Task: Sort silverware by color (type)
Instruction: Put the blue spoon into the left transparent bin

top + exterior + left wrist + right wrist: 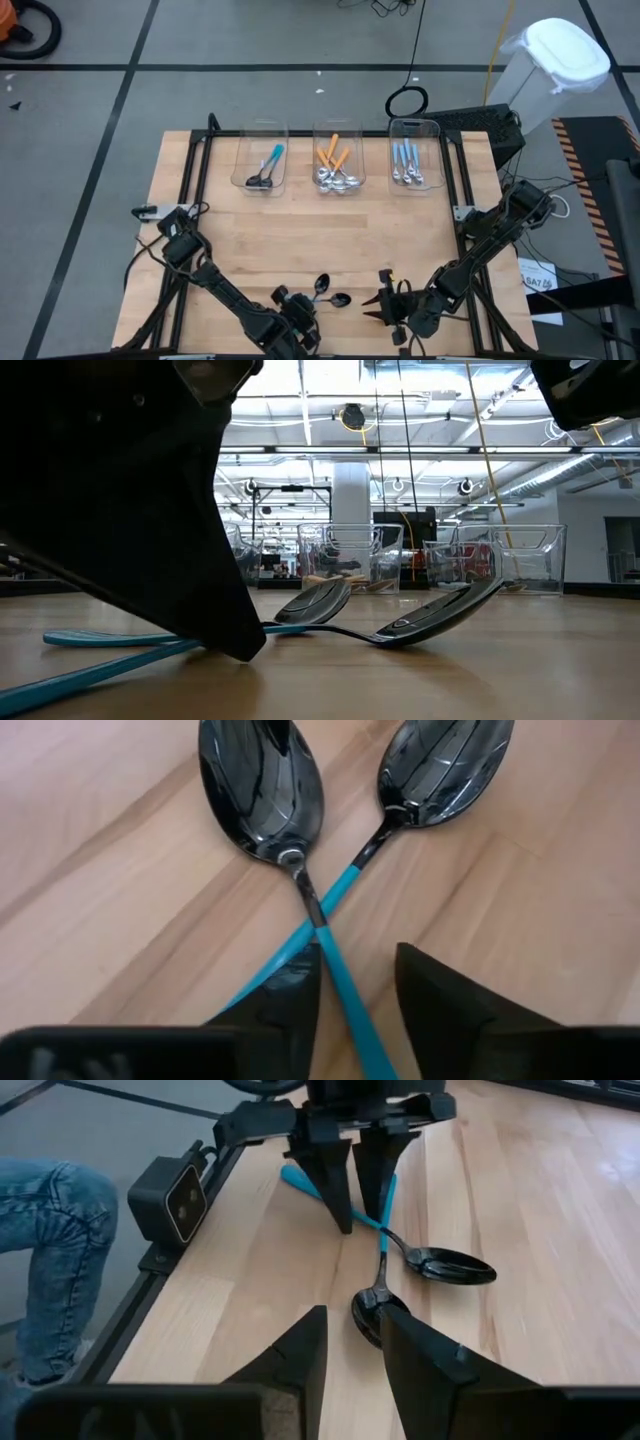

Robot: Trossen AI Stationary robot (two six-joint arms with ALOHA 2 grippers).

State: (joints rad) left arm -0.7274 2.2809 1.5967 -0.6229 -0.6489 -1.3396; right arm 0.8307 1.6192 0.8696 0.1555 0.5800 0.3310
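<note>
Two teal-handled spoons with black bowls (262, 785) (443, 765) lie crossed on the wooden counter (300, 235) near its front edge, their handles overlapping in an X and the bowls apart, side by side. The left end effector (355, 995) stands over the crossing, its two dark fingers apart and straddling the teal handle of one spoon, with a gap on either side; whether the tips touch the wood cannot be told. The right end effector (350, 1350) hangs just beside the pair, its fingers parted with nothing between them, one spoon bowl just ahead of its tips. Toward the far edge of the counter stand three clear bins in a row: one (262, 160) holds teal spoons, the middle one (338, 160) orange-handled spoons with shiny bowls, the third (415, 158) light-blue-handled ones. The planks between the bins and the crossed spoons are bare. A black frame rails the counter's sides. Beyond it lie grey floor with dark tape lines and a white lidded bin (550, 70); a person's leg in jeans (55, 1260) shows beside the counter's edge.
</note>
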